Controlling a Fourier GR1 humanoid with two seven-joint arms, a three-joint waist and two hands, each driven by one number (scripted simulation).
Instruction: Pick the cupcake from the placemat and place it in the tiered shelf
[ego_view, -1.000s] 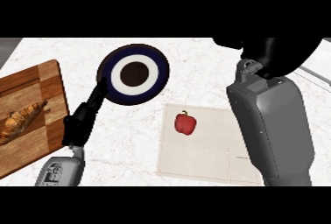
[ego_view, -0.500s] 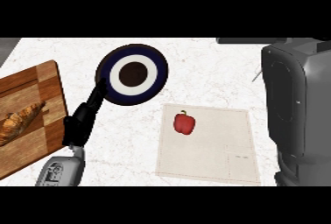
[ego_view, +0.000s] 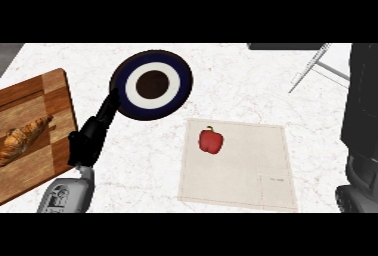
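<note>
The white counter (ego_view: 244, 85) lies bare across the upper middle of the frame and again in the strip along the lower middle, between the left hand (ego_view: 92, 135) and the placemat (ego_view: 240, 167). At left a wooden board (ego_view: 37, 100) carrying a croissant (ego_view: 22, 140) fills the edge, and a round dark plate (ego_view: 153, 85) sits just beside the hand's raised fingers. The placemat is flat, with only a red pepper (ego_view: 210, 141) standing on its upper left part, while a bulky grey arm (ego_view: 362, 125) blocks the whole right edge and the thin legs of a shelf (ego_view: 317, 67) cross the upper right corner.
</note>
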